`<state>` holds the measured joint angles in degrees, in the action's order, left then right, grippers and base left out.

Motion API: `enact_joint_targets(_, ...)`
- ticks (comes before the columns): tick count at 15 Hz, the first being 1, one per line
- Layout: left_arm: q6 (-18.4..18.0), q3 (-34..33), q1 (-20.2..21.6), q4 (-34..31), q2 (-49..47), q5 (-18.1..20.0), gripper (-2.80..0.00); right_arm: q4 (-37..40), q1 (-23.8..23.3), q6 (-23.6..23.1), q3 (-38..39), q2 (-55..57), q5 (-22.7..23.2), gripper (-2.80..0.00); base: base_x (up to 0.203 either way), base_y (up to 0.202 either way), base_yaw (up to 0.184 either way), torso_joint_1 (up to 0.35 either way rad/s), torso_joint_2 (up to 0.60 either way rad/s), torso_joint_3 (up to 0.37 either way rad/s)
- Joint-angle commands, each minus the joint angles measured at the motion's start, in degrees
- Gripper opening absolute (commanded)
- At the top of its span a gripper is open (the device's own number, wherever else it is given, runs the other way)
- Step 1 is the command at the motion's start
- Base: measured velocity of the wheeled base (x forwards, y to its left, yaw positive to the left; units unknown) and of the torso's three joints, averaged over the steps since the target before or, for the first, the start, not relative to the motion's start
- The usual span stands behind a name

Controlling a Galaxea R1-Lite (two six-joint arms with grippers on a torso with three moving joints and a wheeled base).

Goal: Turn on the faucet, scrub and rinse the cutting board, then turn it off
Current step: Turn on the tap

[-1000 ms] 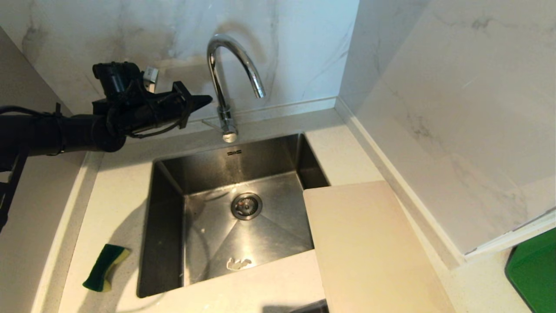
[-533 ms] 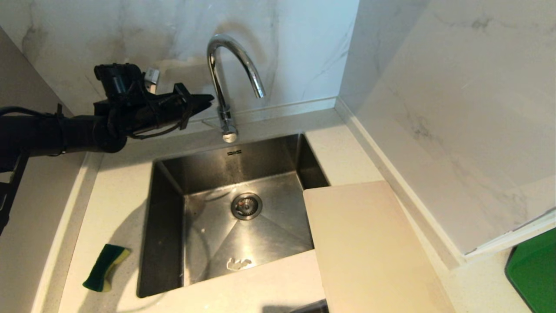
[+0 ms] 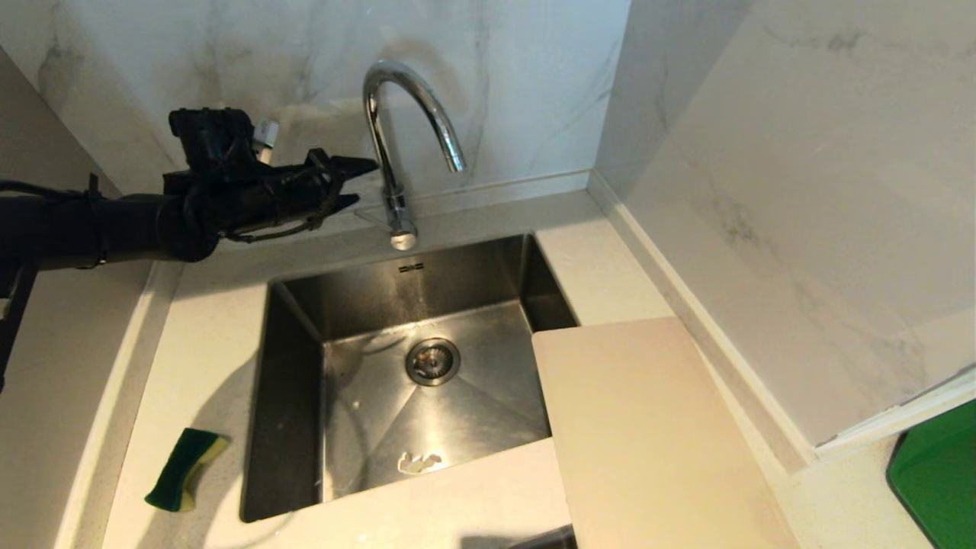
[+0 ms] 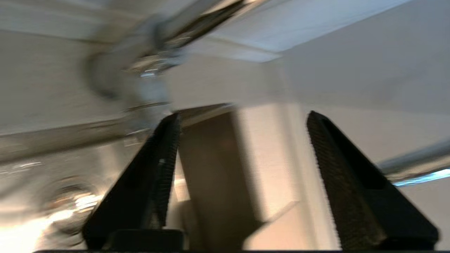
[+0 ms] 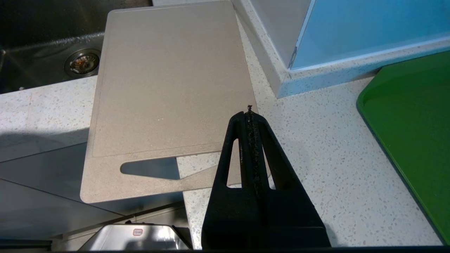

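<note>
Left gripper (image 3: 352, 181) jaws spread just beside faucet (image 3: 396, 145) stem, lined up for the lever; right gripper (image 5: 249, 116) jaws closed, parked over worktop (image 5: 316, 168); cutting board (image 3: 648, 427) flat right of sink (image 3: 427, 366), corner overhanging basin.

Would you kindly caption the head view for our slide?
Left tool open beside the faucet; board overlaps the sink corner.

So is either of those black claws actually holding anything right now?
No. The left gripper stands open in the air beside the shiny chrome gooseneck faucet, gripping nothing. The right gripper is shut and empty above the pale beige rectangular cutting board.
</note>
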<state>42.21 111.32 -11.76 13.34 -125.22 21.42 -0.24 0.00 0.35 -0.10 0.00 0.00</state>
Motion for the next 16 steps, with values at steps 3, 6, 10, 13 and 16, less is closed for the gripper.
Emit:
enact_joint_targets(3,-9.92,0.12,-1.62,-5.11,4.01,-8.56,0.0,-0.02,0.0,0.0,0.01,0.0,0.0,-2.8,0.0,0.0,0.0,0.0,0.0,0.0)
enact_joint_targets(6,-14.86,0.03,-4.13,-9.4,5.58,-15.78,0.0,-0.02,0.0,0.0,0.01,0.0,0.0,-2.8,0.0,0.0,0.0,0.0,0.0,0.0)
enact_joint_targets(10,-22.04,-0.32,-5.34,-10.18,6.54,-24.81,0.0,-0.02,0.0,0.0,0.01,0.0,0.0,-2.8,0.0,0.0,0.0,0.0,0.0,0.0)
enact_joint_targets(13,-25.72,-0.49,-7.44,-11.64,6.33,-34.71,0.0,-0.02,0.0,0.0,0.01,0.0,0.0,-2.8,0.0,0.0,0.0,0.0,0.0,0.0)
enact_joint_targets(16,-25.64,-0.27,-8.88,-11.45,5.92,-38.96,0.0,-0.02,0.0,0.0,0.01,0.0,0.0,-2.8,0.0,0.0,0.0,0.0,0.0,0.0)
